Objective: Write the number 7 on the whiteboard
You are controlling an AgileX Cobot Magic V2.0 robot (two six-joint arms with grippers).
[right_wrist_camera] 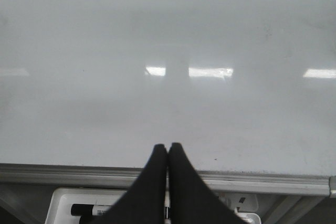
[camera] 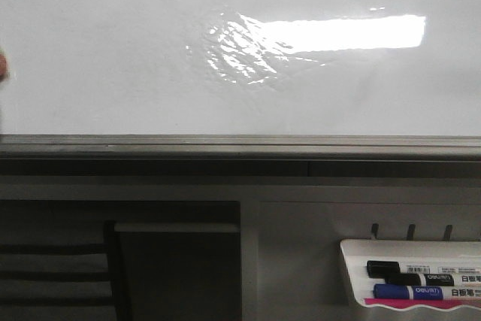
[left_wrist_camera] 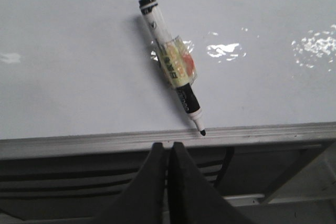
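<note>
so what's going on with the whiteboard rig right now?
Nothing is being handled yet. The whiteboard is blank, no 7 on it. An uncapped black marker lies loose on the board, its tip near the grey rail, just ahead of the left gripper, which is shut and empty. The right gripper is also shut, holding nothing. Spare markers sit in the white tray.

Left gripper (left_wrist_camera: 168, 148): two matte black tapered fingers, shown bottom centre. Right gripper (right_wrist_camera: 168, 148): identical black pointed fingers, bottom centre.
</note>
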